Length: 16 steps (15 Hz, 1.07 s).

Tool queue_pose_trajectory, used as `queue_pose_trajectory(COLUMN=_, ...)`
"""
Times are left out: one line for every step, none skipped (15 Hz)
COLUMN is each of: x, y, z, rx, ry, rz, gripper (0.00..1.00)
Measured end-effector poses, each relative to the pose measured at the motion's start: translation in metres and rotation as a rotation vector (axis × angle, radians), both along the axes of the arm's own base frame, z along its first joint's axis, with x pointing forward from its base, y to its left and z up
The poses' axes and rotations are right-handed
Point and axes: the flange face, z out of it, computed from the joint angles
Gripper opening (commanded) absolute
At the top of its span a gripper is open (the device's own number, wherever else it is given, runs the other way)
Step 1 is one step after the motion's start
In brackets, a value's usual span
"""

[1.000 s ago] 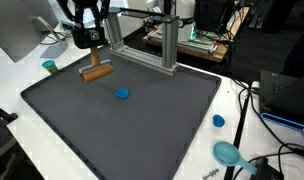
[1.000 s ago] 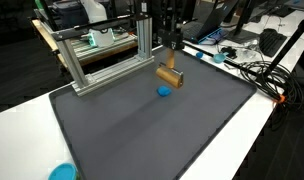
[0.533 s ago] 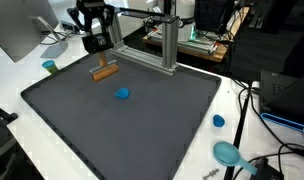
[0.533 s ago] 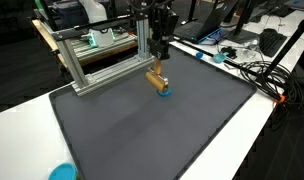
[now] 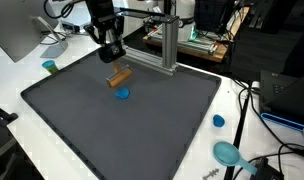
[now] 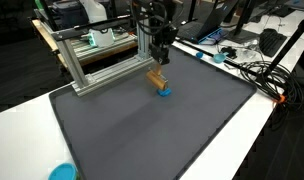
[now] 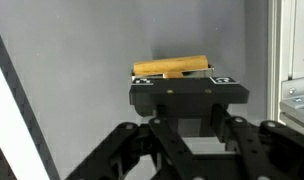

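The end effector [image 5: 115,64] is closed narrowly on a tan wooden roller [image 5: 119,77]. It grips the upper side, so the roller hangs tilted, apparently clear of the dark mat [image 5: 82,125] on the counter [image 5: 7,95]. The roller is toward the mat's far edge, just beyond a small blue object [image 5: 122,94].

Both exterior cameras are looking down from well back, at different angles, sharing the grey mat [image 5: 112,130] [image 6: 142,130] and aluminium frame [image 5: 168,45] [image 6: 102,62]. The wrist camera is peering closely past the gripper [image 7: 184,78] at the mat.
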Motion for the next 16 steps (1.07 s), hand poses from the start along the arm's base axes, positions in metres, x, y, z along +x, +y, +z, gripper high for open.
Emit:
queue_pose_trajectory(x=0.001, y=0.001, z=-0.001, rx=0.001, ry=-0.007, rz=0.002, gripper=0.21)
queue_pose_trajectory(x=0.002, y=0.003, z=-0.001, rx=0.002, ry=-0.013, rz=0.004, gripper=0.21)
queue_pose_trajectory(x=0.003, y=0.004, z=-0.002, rx=0.003, ry=-0.016, rz=0.008, gripper=0.21)
queue_pose_trajectory(x=0.003, y=0.007, z=-0.003, rx=0.003, ry=-0.014, rz=0.013, gripper=0.21)
queue_pose_trajectory(x=0.005, y=0.01, z=-0.006, rx=0.003, ry=-0.01, rz=0.019, gripper=0.21)
queue_pose_trajectory(x=0.007, y=0.014, z=-0.009, rx=0.002, ry=-0.006, rz=0.026, gripper=0.21)
queue_pose_trajectory(x=0.01, y=0.018, z=-0.014, rx=0.002, ry=-0.002, rz=0.033, gripper=0.21)
queue_pose_trajectory(x=0.013, y=0.022, z=-0.018, rx=0.002, ry=0.002, rz=0.04, gripper=0.21)
queue_pose_trajectory(x=0.016, y=0.026, z=-0.021, rx=0.003, ry=0.005, rz=0.046, gripper=0.21)
queue_pose_trajectory(x=0.02, y=0.029, z=-0.024, rx=0.004, ry=0.006, rz=0.052, gripper=0.21)
queue_pose_trajectory(x=0.024, y=0.031, z=-0.027, rx=0.003, ry=0.006, rz=0.056, gripper=0.21)
queue_pose_trajectory(x=0.028, y=0.032, z=-0.03, rx=-0.002, ry=0.007, rz=0.06, gripper=0.21)
queue_pose_trajectory(x=0.032, y=0.032, z=-0.032, rx=-0.008, ry=0.007, rz=0.063, gripper=0.21)
queue_pose_trajectory(x=0.035, y=0.032, z=-0.035, rx=-0.014, ry=0.007, rz=0.063, gripper=0.21)
queue_pose_trajectory(x=0.039, y=0.03, z=-0.037, rx=-0.019, ry=0.007, rz=0.064, gripper=0.21)
queue_pose_trajectory(x=0.042, y=0.029, z=-0.037, rx=-0.022, ry=0.011, rz=0.062, gripper=0.21)
